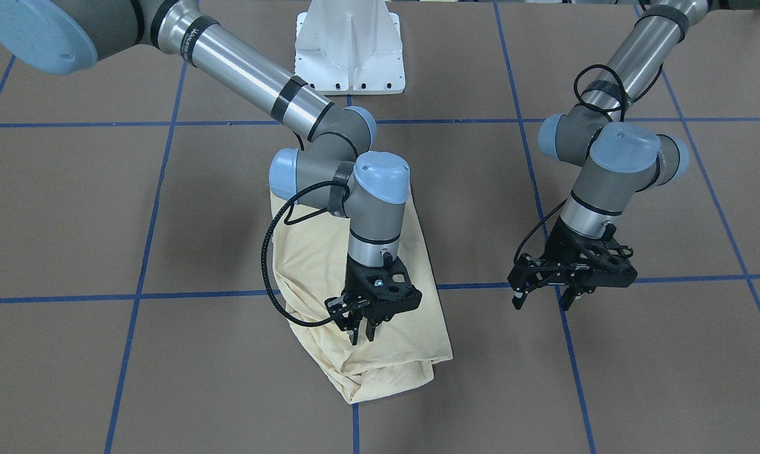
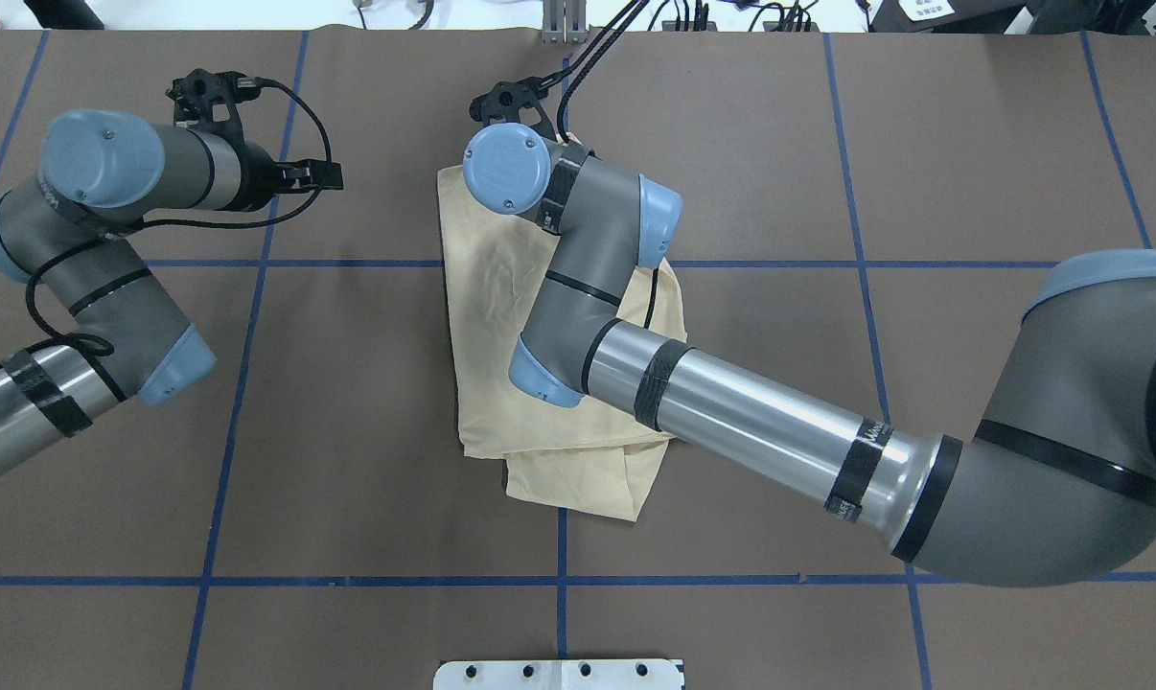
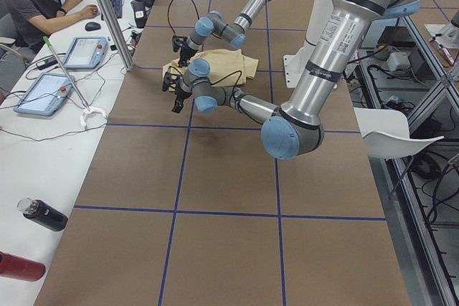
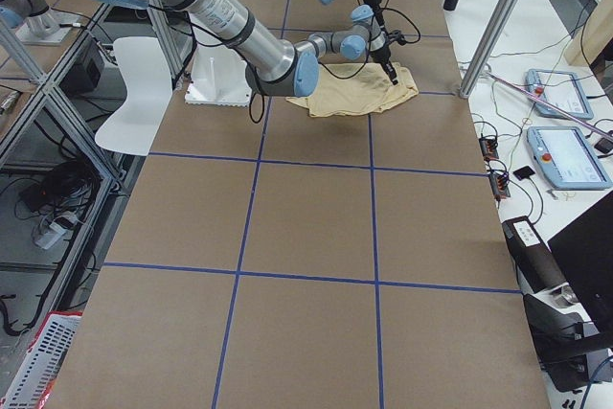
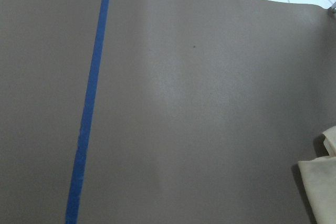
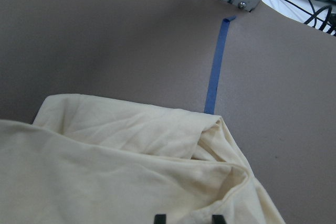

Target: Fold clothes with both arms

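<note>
Item: one cream shirt point(image 1: 392, 353), lying as a rumpled, several-layered bundle at the middle of the brown table point(image 1: 71, 221). It is judged light, limp and prone to sliding out of its creases, so it is best pinched at a corner or along a folded edge, not mid-panel. Tools: two arms and two grippers. The right gripper point(image 1: 362, 334) hangs over the bundle's end farthest from the robot, fingers slightly parted and pinching nothing. The left gripper point(image 1: 544, 302) is spread wide over bare table, well apart from the cloth.

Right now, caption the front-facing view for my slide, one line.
Right pincer poised over the folded cream shirt; left pincer hangs open beside it, above the brown table.
</note>
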Tool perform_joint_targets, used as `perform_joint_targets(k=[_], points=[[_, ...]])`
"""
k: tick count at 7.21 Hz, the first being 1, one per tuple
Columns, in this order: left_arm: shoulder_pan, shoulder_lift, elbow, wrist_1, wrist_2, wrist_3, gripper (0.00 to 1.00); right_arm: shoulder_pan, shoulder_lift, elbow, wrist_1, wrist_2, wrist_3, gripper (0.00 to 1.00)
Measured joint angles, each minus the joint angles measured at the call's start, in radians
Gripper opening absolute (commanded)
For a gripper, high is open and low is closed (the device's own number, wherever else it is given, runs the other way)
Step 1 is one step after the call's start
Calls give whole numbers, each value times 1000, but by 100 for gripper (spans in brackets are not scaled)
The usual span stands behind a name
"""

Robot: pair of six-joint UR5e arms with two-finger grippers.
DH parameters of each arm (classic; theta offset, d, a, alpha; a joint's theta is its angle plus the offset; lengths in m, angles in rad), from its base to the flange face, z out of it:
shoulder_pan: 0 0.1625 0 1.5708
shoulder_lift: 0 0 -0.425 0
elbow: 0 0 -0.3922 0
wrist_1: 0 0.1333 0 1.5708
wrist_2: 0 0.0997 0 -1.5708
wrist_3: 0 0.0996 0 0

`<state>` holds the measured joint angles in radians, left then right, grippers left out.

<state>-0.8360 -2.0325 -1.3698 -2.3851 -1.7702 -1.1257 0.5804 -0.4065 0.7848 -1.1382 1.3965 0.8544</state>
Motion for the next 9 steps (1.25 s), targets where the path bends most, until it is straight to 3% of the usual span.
perform_joint_targets(k=[4,5,7,9], points=[[0,-4,0,-1,0,-5,100,0,-6,-7,0,-6,0,49],[0,-4,0,-1,0,-6,100,0,-8,-9,0,-7,0,36],[0,-5,0,-2,0,-6,100,1,-9,-10,0,-7,0,0],[0,-6,-2,-2,0,-7,100,5,-10,-8,0,-6,-3,0]])
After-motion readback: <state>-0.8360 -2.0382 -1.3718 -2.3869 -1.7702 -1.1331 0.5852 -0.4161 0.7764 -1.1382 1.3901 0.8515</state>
